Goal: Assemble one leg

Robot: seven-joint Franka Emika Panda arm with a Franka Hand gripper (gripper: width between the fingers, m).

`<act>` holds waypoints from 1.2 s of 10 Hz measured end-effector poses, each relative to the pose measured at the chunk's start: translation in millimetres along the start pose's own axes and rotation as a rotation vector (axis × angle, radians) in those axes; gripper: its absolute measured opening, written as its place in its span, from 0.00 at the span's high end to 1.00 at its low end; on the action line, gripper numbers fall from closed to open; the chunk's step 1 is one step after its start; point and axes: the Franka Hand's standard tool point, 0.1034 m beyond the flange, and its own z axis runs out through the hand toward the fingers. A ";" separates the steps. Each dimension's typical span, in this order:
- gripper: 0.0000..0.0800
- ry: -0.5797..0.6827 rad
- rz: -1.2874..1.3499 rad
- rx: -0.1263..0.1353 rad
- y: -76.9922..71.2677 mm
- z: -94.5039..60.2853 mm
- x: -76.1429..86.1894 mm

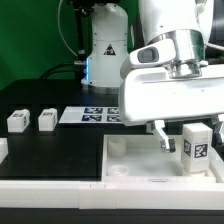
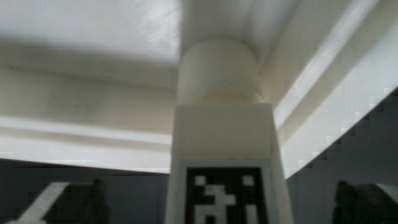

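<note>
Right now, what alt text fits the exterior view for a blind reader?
A white robot gripper hangs over a small white blocky plastic leg standing upright in a large white square tray-like tabletop. Two more such legs sit on the black table near a thin white marker board.

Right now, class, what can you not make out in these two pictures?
Exterior view: marker board partly hidden behind the arm.
Exterior view: two loose legs, tags too small to read.
Wrist view: the leg, blurred, its tag cut off by the frame edge.
Exterior view: tabletop, cut off at the view's right edge.
</note>
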 end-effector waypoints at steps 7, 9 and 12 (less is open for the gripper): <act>0.19 -0.021 -0.001 0.005 3.5 -15.3 15.2; 0.19 -0.078 -0.002 0.022 -0.2 -12.5 10.0; 0.19 -0.368 0.011 0.095 -7.5 -14.7 13.5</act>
